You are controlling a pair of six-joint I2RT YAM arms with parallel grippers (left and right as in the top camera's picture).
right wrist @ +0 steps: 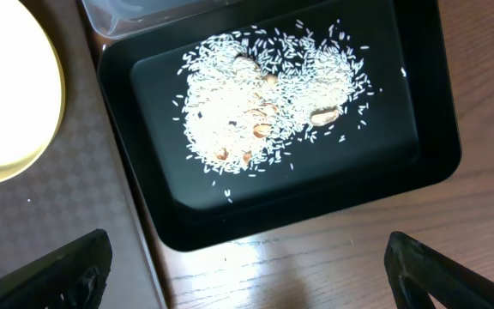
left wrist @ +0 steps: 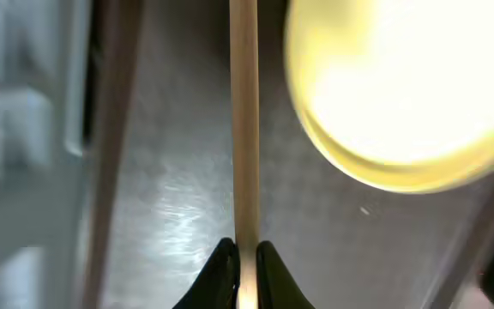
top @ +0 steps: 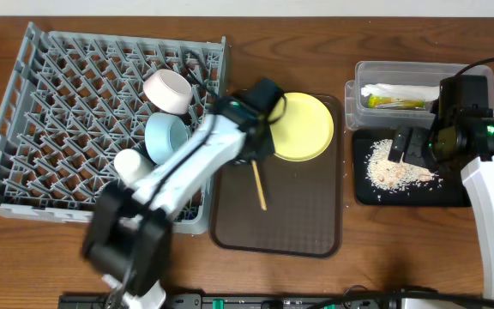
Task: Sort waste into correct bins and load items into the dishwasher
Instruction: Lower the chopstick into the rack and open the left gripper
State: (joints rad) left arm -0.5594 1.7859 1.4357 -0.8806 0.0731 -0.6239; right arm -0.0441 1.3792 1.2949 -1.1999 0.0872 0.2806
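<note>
Overhead, the brown tray [top: 298, 215] sits in the middle of the worktop [top: 316, 34]. The yellow plate [top: 303, 127] lies on the far part of the brown tray. A chopstick [top: 259, 186] is over the brown tray, just beside the plate. The left tool [left wrist: 245, 257] is pressed together on one end of the chopstick, with a finger [left wrist: 223, 268] on each side. I cannot tell if the stick touches the tray.

To the left of the brown tray is the grey dish rack [top: 58, 112]. In it are the white bowl [top: 168, 90], the blue bowl [top: 165, 136] and the white cup [top: 129, 163].

To the right of the brown tray is the black tray [top: 363, 193], with the rice scraps [right wrist: 264, 112] lying in it. Behind the black tray is the clear tub [top: 418, 73], holding the snack wrapper [top: 394, 102] and the white napkin [top: 390, 89].

The right tool [right wrist: 247, 245] hangs above the black tray. Its fingers [right wrist: 58, 275] are spread wide and hold nothing.
</note>
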